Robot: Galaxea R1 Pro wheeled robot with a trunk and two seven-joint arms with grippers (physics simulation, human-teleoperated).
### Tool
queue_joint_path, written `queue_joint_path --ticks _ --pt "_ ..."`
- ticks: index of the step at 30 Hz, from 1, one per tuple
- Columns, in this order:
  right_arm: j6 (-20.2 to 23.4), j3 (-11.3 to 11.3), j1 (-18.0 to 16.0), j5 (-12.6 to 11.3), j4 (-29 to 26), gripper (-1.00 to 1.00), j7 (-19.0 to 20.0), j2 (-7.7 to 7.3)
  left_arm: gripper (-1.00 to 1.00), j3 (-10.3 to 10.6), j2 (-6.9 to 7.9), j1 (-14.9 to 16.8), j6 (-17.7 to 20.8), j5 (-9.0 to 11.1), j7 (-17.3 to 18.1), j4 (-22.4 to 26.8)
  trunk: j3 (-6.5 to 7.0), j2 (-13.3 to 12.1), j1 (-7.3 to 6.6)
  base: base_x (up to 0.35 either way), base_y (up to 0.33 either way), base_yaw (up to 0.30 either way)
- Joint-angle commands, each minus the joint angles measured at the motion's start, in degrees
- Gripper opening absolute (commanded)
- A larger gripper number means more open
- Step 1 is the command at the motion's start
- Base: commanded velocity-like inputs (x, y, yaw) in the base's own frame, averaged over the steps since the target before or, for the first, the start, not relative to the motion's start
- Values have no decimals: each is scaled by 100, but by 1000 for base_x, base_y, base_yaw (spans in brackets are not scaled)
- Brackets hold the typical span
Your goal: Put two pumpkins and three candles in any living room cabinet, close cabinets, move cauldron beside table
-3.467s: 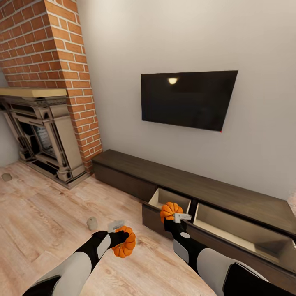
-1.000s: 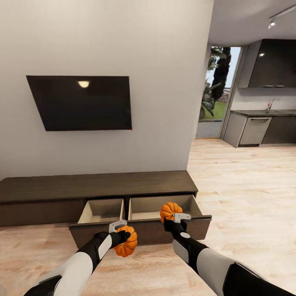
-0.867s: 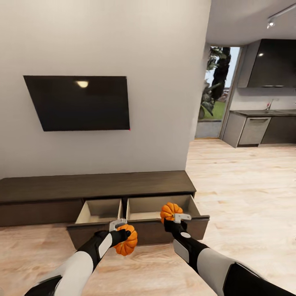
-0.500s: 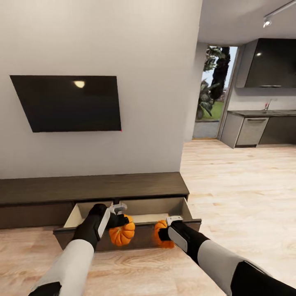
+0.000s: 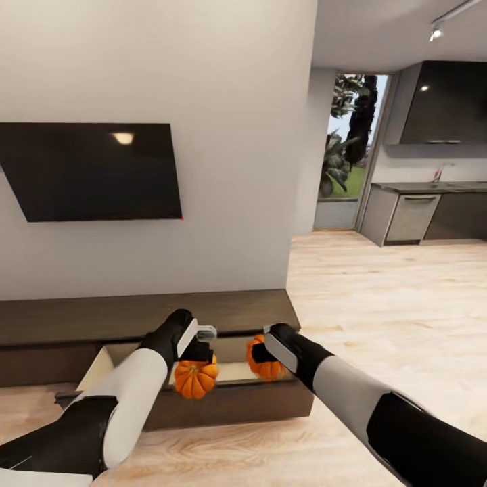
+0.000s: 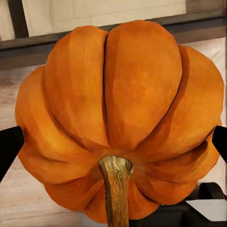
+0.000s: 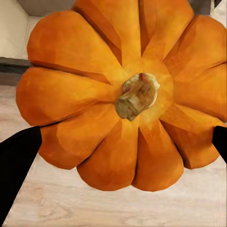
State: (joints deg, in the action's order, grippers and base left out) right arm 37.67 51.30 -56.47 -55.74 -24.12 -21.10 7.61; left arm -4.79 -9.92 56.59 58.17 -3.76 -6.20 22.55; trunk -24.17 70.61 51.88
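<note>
Pale plank flooring runs beneath both arms, where the left gripper point(image 5: 203, 341) and right gripper point(image 5: 265, 345) each clamp a pumpkin point(image 5: 195, 379) point(image 5: 262, 360) in front of the cabinet point(image 5: 223, 399)'s open drawer; lower well inside the rim, then release.

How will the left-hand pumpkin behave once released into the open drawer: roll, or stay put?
The pumpkin is round and ribbed, so it will probably roll a little, then settle on a lobe. It looks rigid between the left gripper fingers. The drawer front should likely contain it.
</note>
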Motion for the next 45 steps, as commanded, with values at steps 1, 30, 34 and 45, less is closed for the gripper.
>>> queue_joint_path --ticks 1,30,34,45 --pt "27 51 -16 -29 -43 -100 -44 7 -100 -47 -8 19 14 -54 -8 -9 -8 4 4 333 -32 0" --pt "-366 64 -28 -71 28 -100 -26 15 -100 -824 71 45 -34 -53 -139 -12 -8 4 4 293 67 0" --pt "-350 57 -29 -69 30 -100 -25 12 -100 -809 76 79 29 -72 -269 -8 -8 4 4 8 1 0" --pt "23 -40 -31 -66 8 -100 -26 0 -100 -827 84 673 41 44 -278 -538 -8 4 4 0 0 0"
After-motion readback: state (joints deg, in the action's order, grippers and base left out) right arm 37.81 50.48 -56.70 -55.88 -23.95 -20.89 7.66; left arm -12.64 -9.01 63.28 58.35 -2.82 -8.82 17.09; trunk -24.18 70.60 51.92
